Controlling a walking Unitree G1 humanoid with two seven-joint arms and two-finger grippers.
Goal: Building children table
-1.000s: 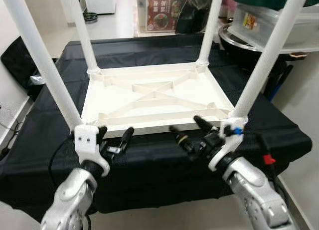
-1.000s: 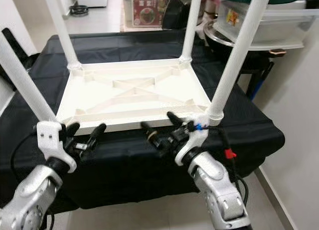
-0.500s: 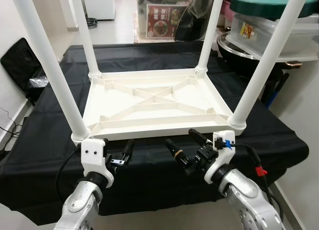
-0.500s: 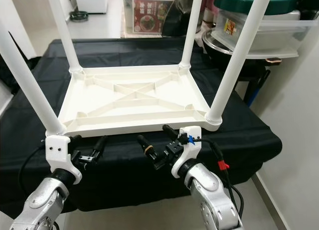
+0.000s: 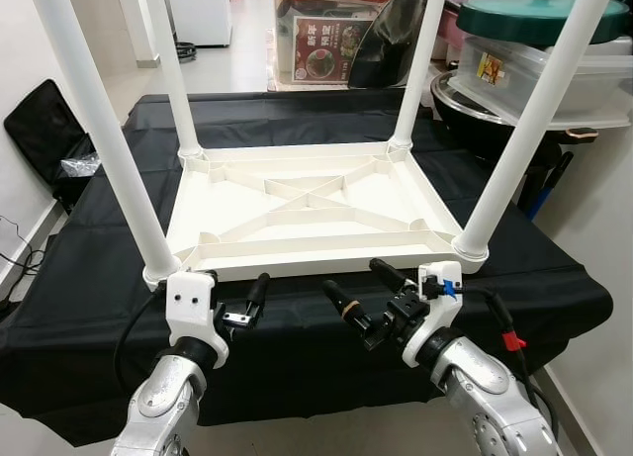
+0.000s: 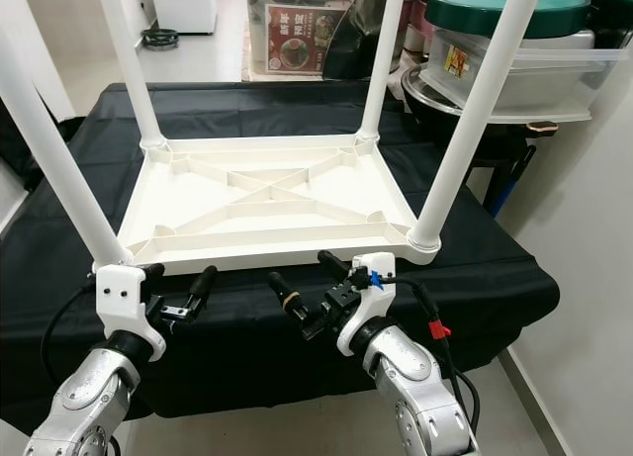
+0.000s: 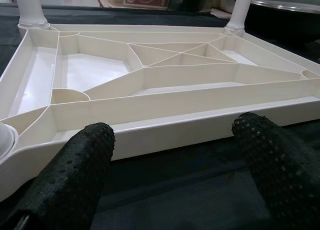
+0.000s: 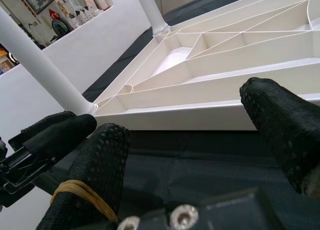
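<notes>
**Four legs are in, the table is still upside down**

The white plastic children's table (image 5: 312, 214) lies upside down on the counter covered with a black cloth (image 5: 89, 278). Its ribbed underside faces up, with a cross of ribs in the middle. Four white round legs stand up from the four corner sockets: the near left leg (image 5: 104, 139), the near right leg (image 5: 529, 130), the far left leg (image 5: 176, 75) and the far right leg (image 5: 415, 65). All four look seated in their sockets, so the fitting of the legs seems done.

The left gripper (image 5: 237, 300) hovers over the cloth just before the near edge of the table, close to the near left corner. Its fingers (image 7: 75, 170) are spread wide and hold nothing. The right gripper (image 5: 364, 296) is also just before the near edge, toward the near right corner, with its fingers (image 8: 280, 125) wide apart and empty. Neither one touches the table.

As I judge it, what is left is probably to check that the legs are tight and to turn the table over onto its legs.
</notes>
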